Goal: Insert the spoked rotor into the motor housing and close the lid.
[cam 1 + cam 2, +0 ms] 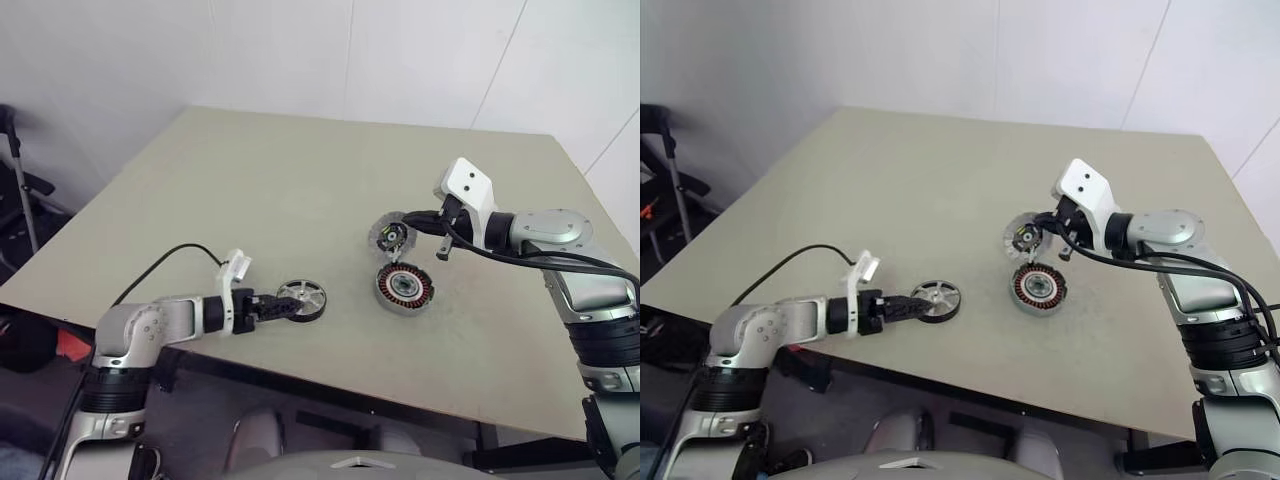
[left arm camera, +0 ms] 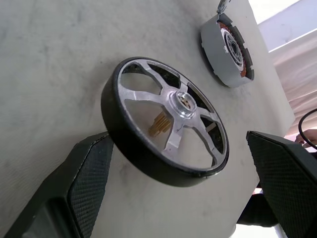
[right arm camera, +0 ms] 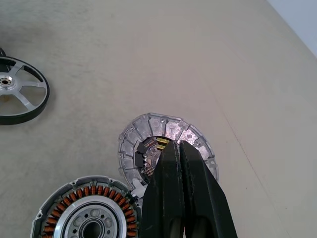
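A: Where's the silver spoked metal rotor (image 2: 166, 121)?

B: Flat on the table between the wide-open, empty left gripper (image 1: 281, 306) fingers. Close squarely on its dark rim.

A: The right gripper (image 3: 179, 148)?

B: Pinched shut, holding the upturned ribbed grey lid (image 3: 198, 144), with the copper-wound grey housing (image 3: 84, 210) just below.

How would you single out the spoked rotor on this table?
On the beige table, look near its front edge, where the open left gripper flanks a wheel. That spoked rotor shows see-through gaps between silver spokes, unlike the copper-wound motor housing and ribbed lid.

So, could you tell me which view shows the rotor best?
Left wrist view: the rotor looms close, spokes and hub clear. Both eye views show it small on the table; the right wrist view catches it at its edge.
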